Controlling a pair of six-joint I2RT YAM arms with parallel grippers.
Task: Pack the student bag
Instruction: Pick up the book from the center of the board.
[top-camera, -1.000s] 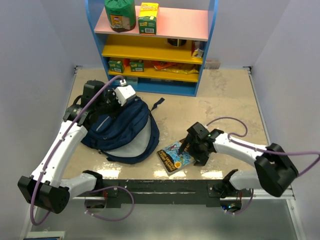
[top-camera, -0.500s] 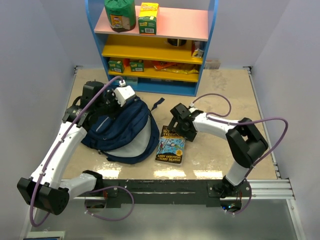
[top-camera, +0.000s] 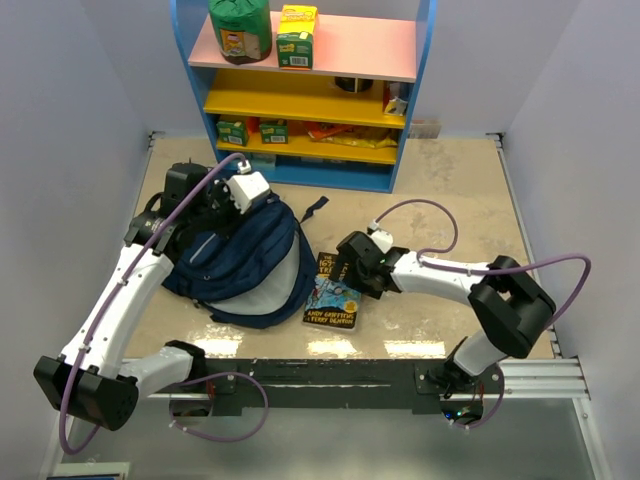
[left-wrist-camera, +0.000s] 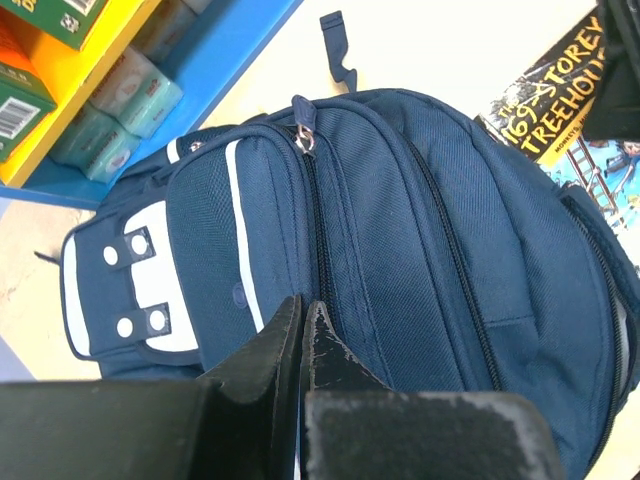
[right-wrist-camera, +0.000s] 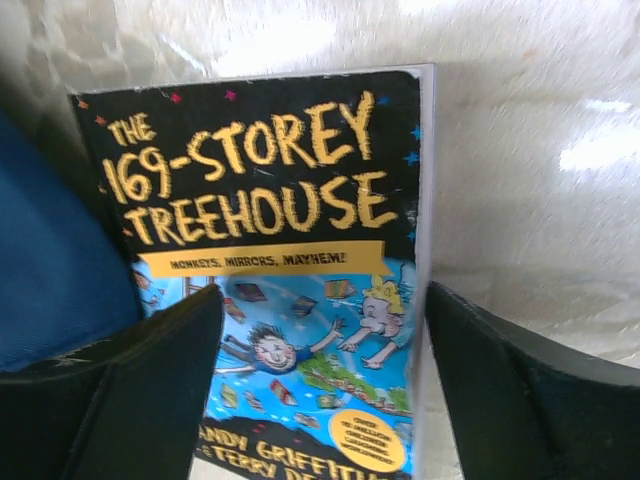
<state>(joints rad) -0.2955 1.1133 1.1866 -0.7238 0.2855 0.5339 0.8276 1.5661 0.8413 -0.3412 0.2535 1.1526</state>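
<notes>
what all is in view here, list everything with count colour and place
navy blue fabric backpack with grey-white patches: 1, navy, left of table centre
paperback book: 1, black-and-blue cover, flat by backpack's right edge
shelf unit: 1, blue frame with pink and yellow boards, far end
round canister: 1, green, top shelf
carton: 1, green-yellow, top shelf
small boxes: 2, green, lower yellow shelf
packets: several, orange-yellow, same shelf
table: 1, beige marbled, under everything
left gripper: 1, black, shut, over backpack
right gripper: 1, black, open, straddling book
</notes>
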